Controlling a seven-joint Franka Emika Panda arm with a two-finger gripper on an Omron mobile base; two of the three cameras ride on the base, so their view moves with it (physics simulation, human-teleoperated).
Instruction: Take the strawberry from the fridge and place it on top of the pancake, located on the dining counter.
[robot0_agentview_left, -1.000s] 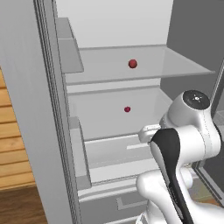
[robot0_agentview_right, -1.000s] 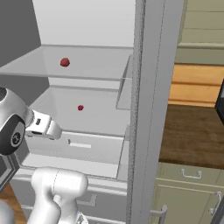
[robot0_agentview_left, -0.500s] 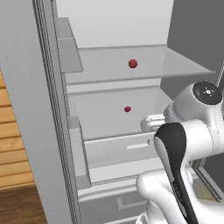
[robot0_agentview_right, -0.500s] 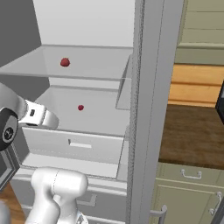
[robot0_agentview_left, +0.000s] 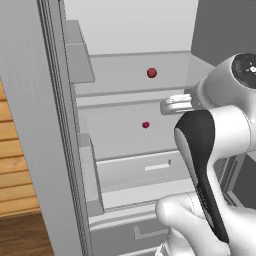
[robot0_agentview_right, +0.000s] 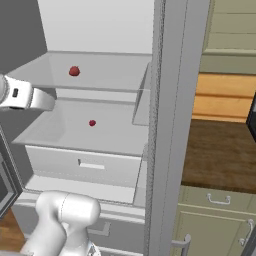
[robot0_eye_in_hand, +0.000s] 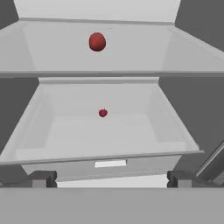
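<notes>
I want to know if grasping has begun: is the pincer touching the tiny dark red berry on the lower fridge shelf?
Apart. In the hand view the pincer stands open, with bare white shelf between its tips and the tiny dark red berry.

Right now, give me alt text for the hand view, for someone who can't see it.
Looking into the open fridge: a tiny dark red strawberry sits on the lower white shelf, and a larger red round fruit sits on the shelf above. The open gripper shows its two dark fingertips wide apart at the bottom, short of both.
</notes>
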